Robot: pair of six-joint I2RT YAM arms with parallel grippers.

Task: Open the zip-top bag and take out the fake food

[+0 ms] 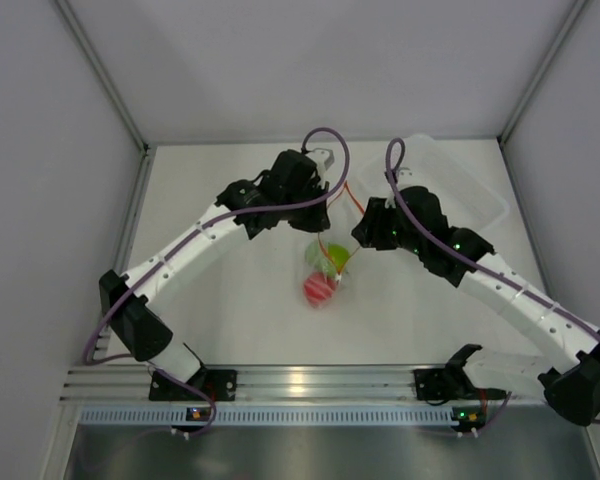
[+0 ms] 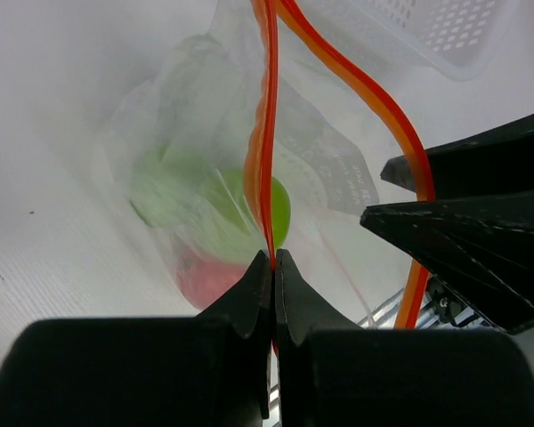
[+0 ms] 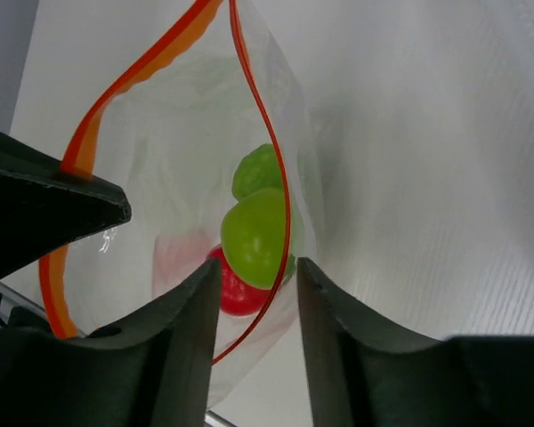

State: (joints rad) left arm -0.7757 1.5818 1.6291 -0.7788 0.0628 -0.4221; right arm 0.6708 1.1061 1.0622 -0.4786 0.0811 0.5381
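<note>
Your left fingers (image 2: 245, 307) pinch one lip of the zip-top bag (image 2: 187, 107); right fingers (image 3: 191, 329), parted, straddle the other to spread it.

White link shells and black joints form the left arm (image 1: 180, 255) and right arm (image 1: 520, 295), with a purple cable (image 1: 325, 135) looping off each wrist. Black bases sit on a silver slotted rail (image 1: 300, 385). The left claw (image 2: 273, 258) and right claw (image 3: 258, 267) have matte black, tapered fingers.
</note>
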